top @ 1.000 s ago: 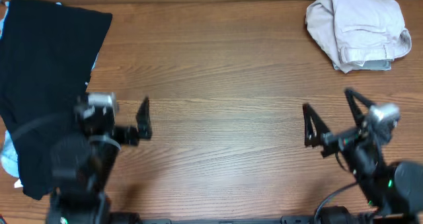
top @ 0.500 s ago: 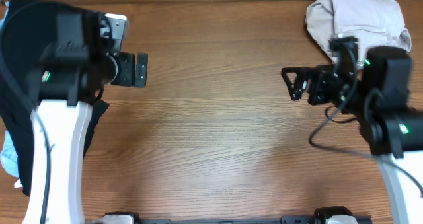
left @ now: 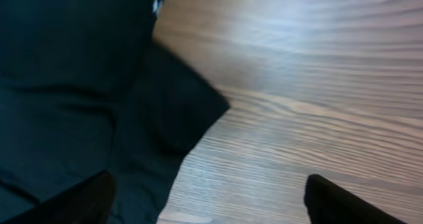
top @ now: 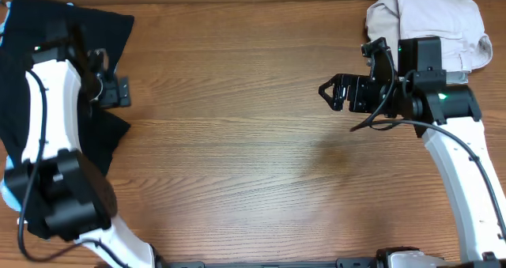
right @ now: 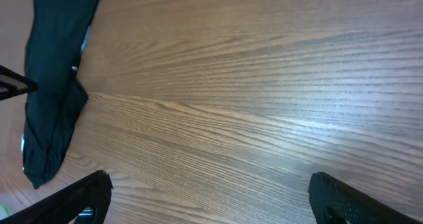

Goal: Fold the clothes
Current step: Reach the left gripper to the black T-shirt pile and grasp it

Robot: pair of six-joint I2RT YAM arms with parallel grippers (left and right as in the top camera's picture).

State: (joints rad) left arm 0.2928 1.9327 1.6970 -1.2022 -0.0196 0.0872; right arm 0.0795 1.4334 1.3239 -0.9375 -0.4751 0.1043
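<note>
Something light blue (top: 7,190), too little of it showing to tell what, is peeking out at the table's (top: 237,149) left edge from under a black garment (top: 103,27). The black garment is lying spread and rumpled over the table's left end, running from the far edge toward the near side, with one pointed flap sticking out onto bare wood. The left gripper (top: 118,92) is hovering over the table's far-left part, right at the garment's inner edge. In the left wrist view its fingertips (left: 73,201) are sitting at the two bottom corners, spread wide, gripping nothing, with the black cloth and bare wood showing between them. A small white mark (left: 157,4) is showing on the cloth near the top of that view; cannot tell what it is. The table's middle is showing only wood grain. The right gripper (top: 336,92) is hanging over the table's far-right part, pointing toward the table's centre. In the right wrist view its fingertips (right: 73,197) are also spread wide at the bottom corners, nothing between them, only wood below and the black garment far off at the table's other end. A beige garment (top: 435,15) is sitting bunched in a rough folded pile at the table's far-right corner, just behind the right arm, which is covering its near-left edge. From overhead the right gripper is not touching the beige garment.
</note>
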